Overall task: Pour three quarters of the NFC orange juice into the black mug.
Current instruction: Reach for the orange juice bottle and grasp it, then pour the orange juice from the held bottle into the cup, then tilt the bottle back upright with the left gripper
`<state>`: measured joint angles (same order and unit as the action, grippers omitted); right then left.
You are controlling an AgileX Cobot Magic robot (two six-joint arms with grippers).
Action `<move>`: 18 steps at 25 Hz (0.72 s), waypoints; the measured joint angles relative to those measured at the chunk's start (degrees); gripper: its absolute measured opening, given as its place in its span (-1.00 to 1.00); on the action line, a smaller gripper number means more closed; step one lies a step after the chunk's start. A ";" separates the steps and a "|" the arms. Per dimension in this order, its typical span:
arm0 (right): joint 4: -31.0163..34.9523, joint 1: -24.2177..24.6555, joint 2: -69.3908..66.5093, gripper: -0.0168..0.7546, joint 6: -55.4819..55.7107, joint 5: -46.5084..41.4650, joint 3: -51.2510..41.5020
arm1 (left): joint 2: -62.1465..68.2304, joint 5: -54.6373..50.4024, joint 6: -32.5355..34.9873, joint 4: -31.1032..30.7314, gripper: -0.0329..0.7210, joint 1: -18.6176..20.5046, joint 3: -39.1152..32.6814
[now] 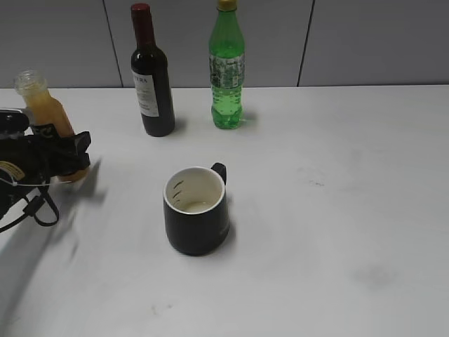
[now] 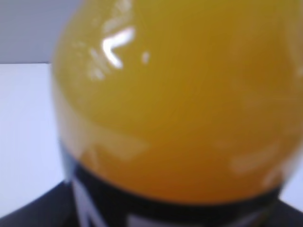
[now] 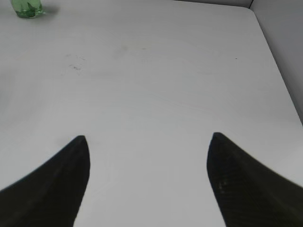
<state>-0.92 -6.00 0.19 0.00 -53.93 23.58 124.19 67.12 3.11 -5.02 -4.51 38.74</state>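
i have the left gripper (image 1: pixel 62 156) around the lower body of the nfc orange juice (image 1: pixel 43 105) at the far left edge of the tabletop (image 1: pixel 337 210). the bottle stands upright with its clear neck showing no cap, so i want the hold low on the labelled part, which should leave the neck free to tip toward the mug. in the left wrist view the orange body and the top of the black label fill most of the picture, so the bottle sits right up against the camera, deep between the jaws. i cannot tell from these pictures whether the jaws are pressed onto the bottle or just flanking it.

the black mug (image 1: pixel 197 210) stands near the middle of the tabletop, well apart from the bottle, its mouth up and the handle turned toward the back. there is only a pale trace at the bottom of its cream inside, so i judge the pour not yet begun.

the right gripper (image 3: pixel 147 156) hangs over bare tabletop with its jaws wide and nothing between them, parked clear of the work. the wine bottle (image 1: pixel 151 74) and the green soda bottle (image 1: pixel 226 69) stand at the back, out of the pouring path.
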 joint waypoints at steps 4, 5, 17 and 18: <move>0.00 0.00 0.00 0.56 0.00 0.00 0.00 | 0.15 0.38 0.15 -0.51 0.32 0.00 0.00; 0.00 0.00 0.00 0.56 0.00 0.00 0.00 | 0.17 0.53 0.20 -0.66 0.32 0.00 0.00; 0.00 0.00 0.00 0.56 0.00 0.00 0.00 | 0.23 0.79 0.20 -2.41 0.32 0.00 0.00; 0.00 0.00 0.00 0.56 0.00 0.00 0.00 | 0.23 0.79 0.20 -2.92 0.32 0.00 0.00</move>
<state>-0.92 -6.00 0.19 0.00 -53.93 23.58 124.43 67.91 3.31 -7.94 -4.51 38.74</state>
